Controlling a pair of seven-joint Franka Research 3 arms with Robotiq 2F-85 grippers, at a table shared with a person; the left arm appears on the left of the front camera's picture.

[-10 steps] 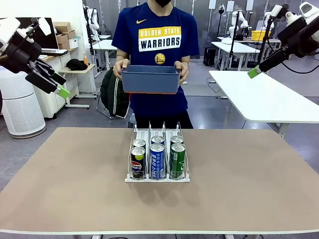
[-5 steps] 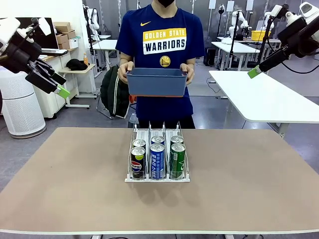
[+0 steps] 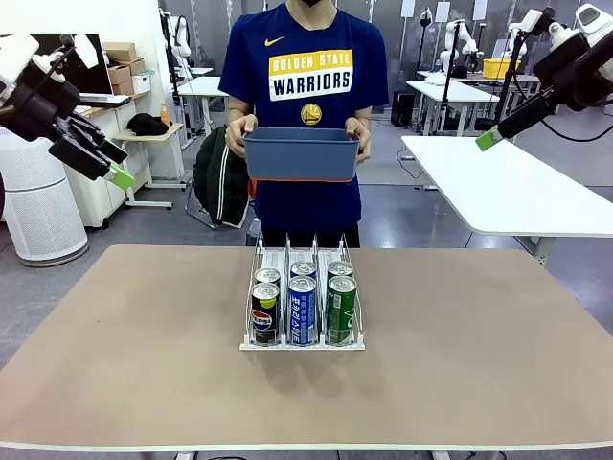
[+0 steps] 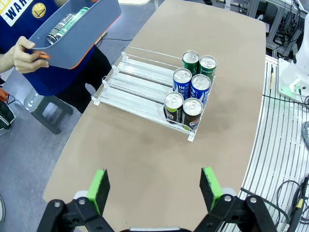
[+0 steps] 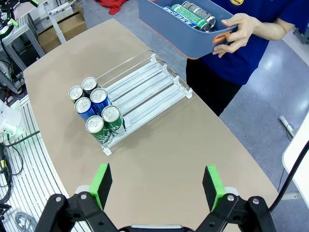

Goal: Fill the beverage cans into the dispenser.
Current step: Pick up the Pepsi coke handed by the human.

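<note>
Blue-grey bin [image 3: 302, 155] beyond tan table [image 3: 479, 364]

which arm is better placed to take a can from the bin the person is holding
Left, marginally. The left end effector and right end effector are both open, raised high at either side; the bin is held about midway between them, beyond the dispenser. The left hangs slightly lower.

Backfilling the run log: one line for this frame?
left claw: open, empty | right claw: open, empty | clear three-lane can rack: six slim drink cans at robot-side end | blue-grey plastic bin: in person's hands, more cans inside
</note>
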